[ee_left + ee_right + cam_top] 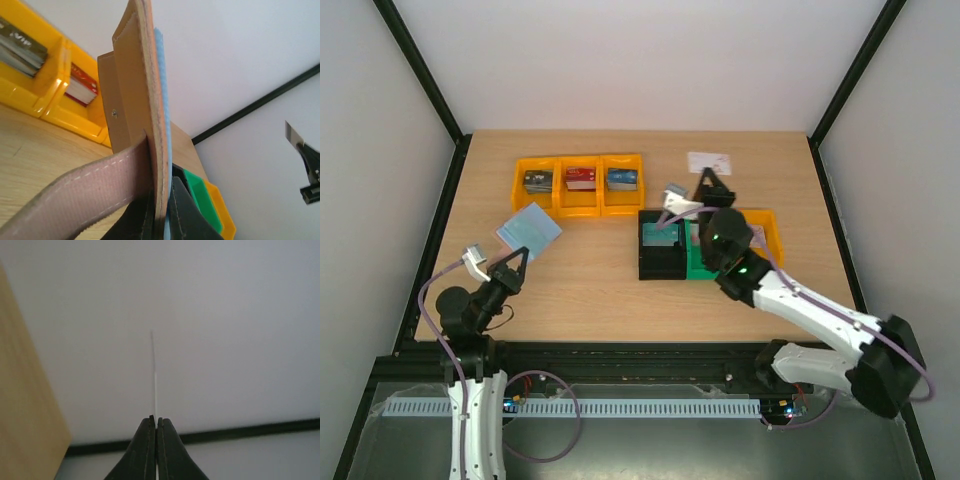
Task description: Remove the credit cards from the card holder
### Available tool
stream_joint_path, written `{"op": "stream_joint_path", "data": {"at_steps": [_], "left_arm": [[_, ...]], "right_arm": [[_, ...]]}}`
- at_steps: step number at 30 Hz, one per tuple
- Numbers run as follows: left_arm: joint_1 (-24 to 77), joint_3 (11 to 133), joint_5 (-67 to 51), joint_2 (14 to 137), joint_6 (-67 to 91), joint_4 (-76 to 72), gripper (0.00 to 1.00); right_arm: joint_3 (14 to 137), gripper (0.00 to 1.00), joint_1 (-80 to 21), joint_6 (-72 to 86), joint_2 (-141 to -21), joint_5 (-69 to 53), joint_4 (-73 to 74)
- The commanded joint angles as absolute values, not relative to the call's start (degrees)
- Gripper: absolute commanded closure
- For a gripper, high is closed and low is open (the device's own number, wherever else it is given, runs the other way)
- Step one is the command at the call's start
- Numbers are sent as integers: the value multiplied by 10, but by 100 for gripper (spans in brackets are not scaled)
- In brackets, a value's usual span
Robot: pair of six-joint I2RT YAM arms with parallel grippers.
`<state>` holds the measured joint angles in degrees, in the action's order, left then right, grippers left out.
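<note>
Some progress: pinches credit card (156, 385) in right gripper (156, 420) at 1 o'clock, clamps card holder (530, 232) in left gripper (513, 262); remainder unclear.

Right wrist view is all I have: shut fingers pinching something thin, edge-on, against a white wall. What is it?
Observer: In the top view it is a pale card with reddish markings, pinched in the right gripper beyond the far end of the black bin.
Operator: Where is the card holder?
Observer: On the left side of the table. The left gripper is clamped on the card holder, with its pale blue inside facing the top camera.
Operator: Anything in that black bin?
Observer: A teal thing lies in it. I cannot tell from here whether it is a card.
</note>
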<state>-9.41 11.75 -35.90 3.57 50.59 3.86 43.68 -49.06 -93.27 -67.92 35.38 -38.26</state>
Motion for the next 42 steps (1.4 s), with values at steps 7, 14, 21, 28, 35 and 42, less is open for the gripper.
{"op": "stream_joint_path", "data": {"at_steps": [7,14,21,28,35,42], "left_arm": [[-103,104,-311,-4,540,89,98],[-93,102,-311,-4,543,104,98],[-92,103,-315,-4,540,104,98],[-92,95,-311,-4,547,99,98],[-92,95,-314,-5,548,98,98],[-93,92,-317,-5,550,97,98]], "right_arm": [[392,98,-242,-689,-574,211,105],[383,98,-161,-699,-626,173,73],[363,98,-153,-706,-665,174,26],[353,98,-131,-708,-693,148,6],[326,98,-127,-737,-709,137,-33],[315,98,-125,-753,-745,133,-97]]}}
